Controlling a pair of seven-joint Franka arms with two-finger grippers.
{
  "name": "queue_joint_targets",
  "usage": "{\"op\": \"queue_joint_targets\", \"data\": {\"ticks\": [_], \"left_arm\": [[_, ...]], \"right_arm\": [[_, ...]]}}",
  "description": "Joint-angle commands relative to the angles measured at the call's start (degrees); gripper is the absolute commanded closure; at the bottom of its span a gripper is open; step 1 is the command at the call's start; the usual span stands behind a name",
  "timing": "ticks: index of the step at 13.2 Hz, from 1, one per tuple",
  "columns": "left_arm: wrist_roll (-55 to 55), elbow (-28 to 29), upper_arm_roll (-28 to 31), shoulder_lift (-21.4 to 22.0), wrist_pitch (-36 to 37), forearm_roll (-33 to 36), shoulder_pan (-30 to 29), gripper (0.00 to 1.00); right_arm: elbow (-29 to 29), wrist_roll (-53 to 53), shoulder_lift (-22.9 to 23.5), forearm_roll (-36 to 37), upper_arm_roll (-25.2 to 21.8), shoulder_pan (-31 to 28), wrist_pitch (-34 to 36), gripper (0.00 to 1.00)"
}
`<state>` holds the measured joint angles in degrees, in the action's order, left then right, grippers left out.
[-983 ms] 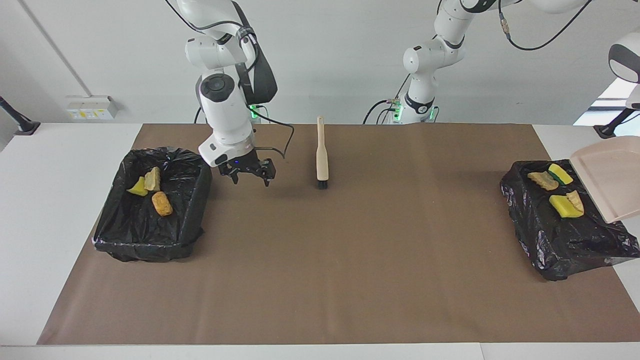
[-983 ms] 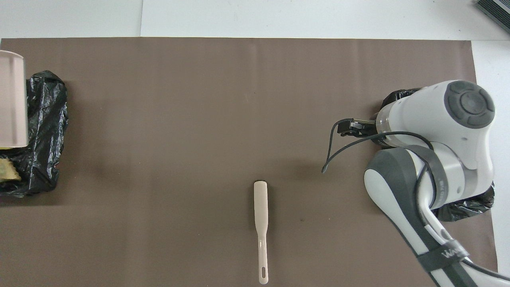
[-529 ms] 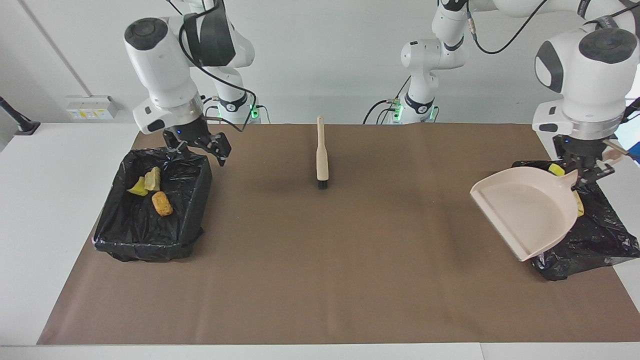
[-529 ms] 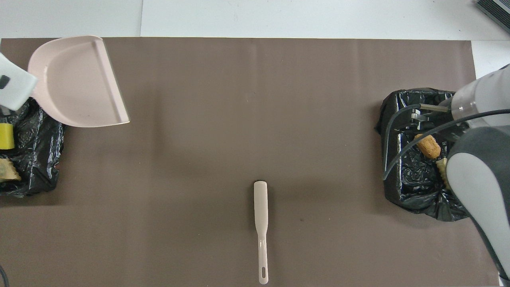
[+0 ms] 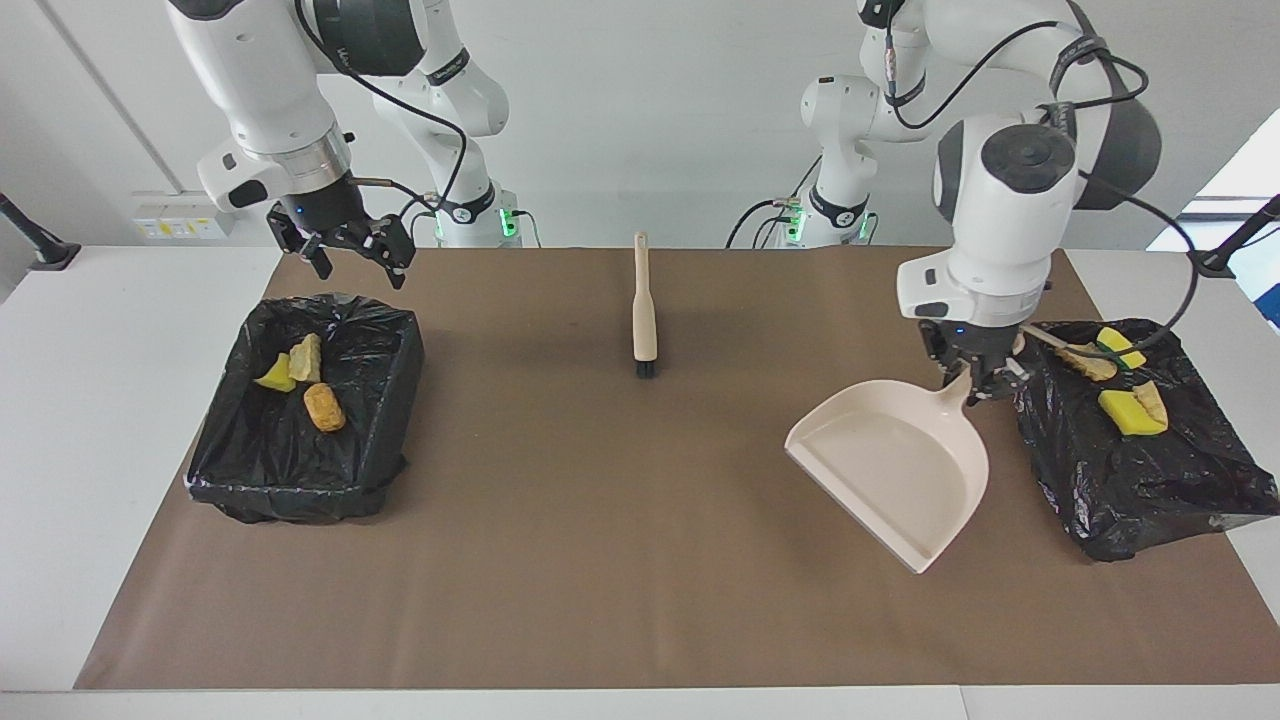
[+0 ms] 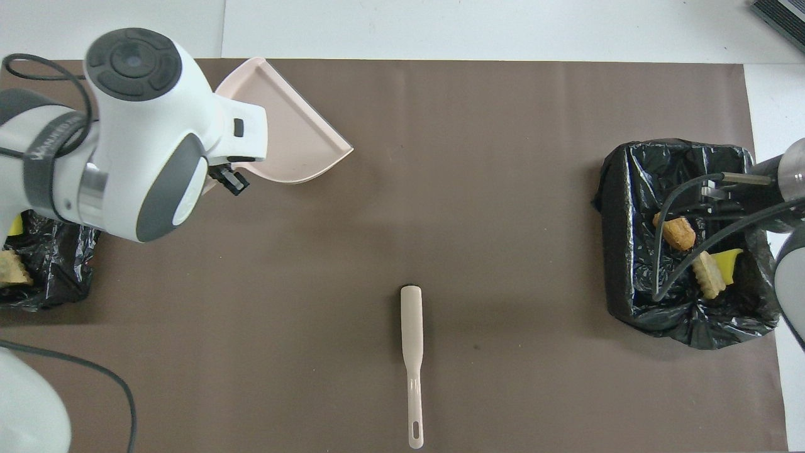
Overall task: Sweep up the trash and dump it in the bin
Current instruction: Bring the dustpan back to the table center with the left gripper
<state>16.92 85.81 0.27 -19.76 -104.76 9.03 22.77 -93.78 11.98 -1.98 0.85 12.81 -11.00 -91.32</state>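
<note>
We note the left gripper [image 5: 968, 385] at right of centre in the facing view, clenched on the handle of the dustpan [image 5: 893, 468]. The pan hangs tilted, mouth toward the lower edge of the frame and handle up toward the wrist. We read that as a carry pose, since nothing lies in it. It sits over bare brown mat [image 5: 620, 520], just beside the bin at the left arm's end [image 5: 1140, 480].

The trash is all inside the two black-lined bins. In that bin, at the right edge of the frame, we count four pieces [image 5: 1120, 412], yellow sponge and tan lumps. In the bin at the right arm's end [image 5: 300, 470], at the frame's left, lie three more pieces [image 5: 322, 407]. No scraps show on the mat.

The right gripper [image 5: 345, 255] is up at upper left of the facing view, over the mat's edge near its bin, fingers spread and holding nothing. We judge it idle.

The brush [image 5: 645, 315] lies flat at upper centre, bristles pointing away from the robots, untouched by either arm. Our judgement: dumping looks done, and the pan likely needs only setting down.
</note>
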Motion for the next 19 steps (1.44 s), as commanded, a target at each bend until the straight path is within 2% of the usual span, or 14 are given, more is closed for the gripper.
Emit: {"op": "queue_joint_targets", "data": {"ticks": [1, 5, 8, 12, 16, 17, 18, 19], "left_arm": [[-14.31, -1.61, 0.61, -2.47, -2.72, -5.06, 4.11, 1.00], [-37.79, -6.52, -4.92, -7.39, -6.50, -5.60, 5.45, 1.00], [-45.64, -8.46, -7.73, -10.99, -9.74, -5.51, 5.88, 1.00], [-47.86, -8.55, -7.83, -15.92, -14.32, -4.98, 8.43, 1.00], [-47.95, -7.59, -8.00, -15.84, -14.51, -5.60, 8.43, 1.00], [-47.95, -5.59, -8.00, -15.23, -14.42, -5.60, 8.26, 1.00], [-47.95, -4.17, -8.00, -14.79, -14.24, -5.60, 8.17, 0.97], [-47.95, -3.90, -8.00, -14.52, -13.37, -5.51, 8.17, 0.87]], "right_arm": [[-0.08, -1.00, -0.83, -0.15, 0.55, -1.30, 0.43, 0.00], [-0.09, -1.00, -0.83, -0.24, 0.64, -1.21, 0.35, 0.00], [-0.09, -1.00, -0.83, -0.24, 0.64, -1.30, 0.35, 0.00], [-0.17, -0.82, -0.83, -0.15, 0.55, -1.21, 1.22, 0.00], [-0.26, -0.64, -0.83, 0.46, -2.60, 0.19, 2.37, 0.00], [-0.17, -0.64, -0.83, 0.55, -3.92, 1.41, 2.37, 0.00], [-0.26, -0.64, -0.83, 0.55, -4.80, 2.38, 2.37, 0.00], [-0.26, -0.64, -0.83, 0.64, -5.94, 3.61, 2.46, 0.00]]}}
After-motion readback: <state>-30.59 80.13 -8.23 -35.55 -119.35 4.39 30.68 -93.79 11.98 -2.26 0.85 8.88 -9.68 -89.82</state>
